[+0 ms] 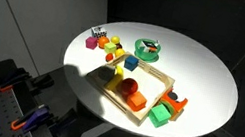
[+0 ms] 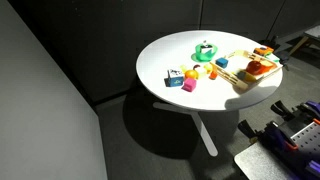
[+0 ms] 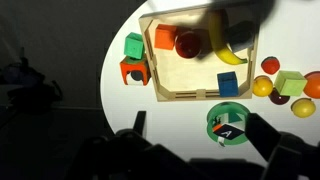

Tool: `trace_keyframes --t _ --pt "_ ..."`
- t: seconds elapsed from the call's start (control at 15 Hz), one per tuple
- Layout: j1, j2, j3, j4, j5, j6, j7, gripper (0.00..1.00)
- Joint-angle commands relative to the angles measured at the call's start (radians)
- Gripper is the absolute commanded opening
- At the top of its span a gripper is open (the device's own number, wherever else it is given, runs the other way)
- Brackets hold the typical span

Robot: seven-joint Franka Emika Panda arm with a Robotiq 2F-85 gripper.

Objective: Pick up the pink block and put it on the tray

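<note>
The pink block [image 1: 91,43] lies near the table's edge, beside a blue block [image 2: 175,78]; it also shows in an exterior view [image 2: 188,86]. I cannot make it out in the wrist view. The light-wood tray [image 1: 158,82] holds an orange cube [image 3: 163,38], a red ball [image 3: 187,43], a banana [image 3: 226,52] and a blue block [image 3: 229,85]; its rim shows in the wrist view [image 3: 190,96]. My gripper [image 3: 200,135] is open and empty, high above the table beside the green bowl [image 3: 230,122]. The arm does not show in either exterior view.
A green block [image 3: 134,45] and an orange-red block [image 3: 135,72] lie outside the tray. Several yellow, red and green toys [image 3: 290,83] sit between the tray and the pink block. The round white table [image 1: 204,68] drops off to dark floor on all sides.
</note>
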Motion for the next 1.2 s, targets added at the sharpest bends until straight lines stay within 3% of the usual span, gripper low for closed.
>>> trace_keyframes --t 0.0,0.6,1.13 --pt "-0.001 0.0 0.001 0.003 0.002 -0.003 -0.002 1.0" --pt "-0.001 0.015 0.006 0.013 0.002 -0.007 0.007 1.0" --pt "0.078 0.129 0.014 0.069 0.099 -0.038 -0.02 1.0"
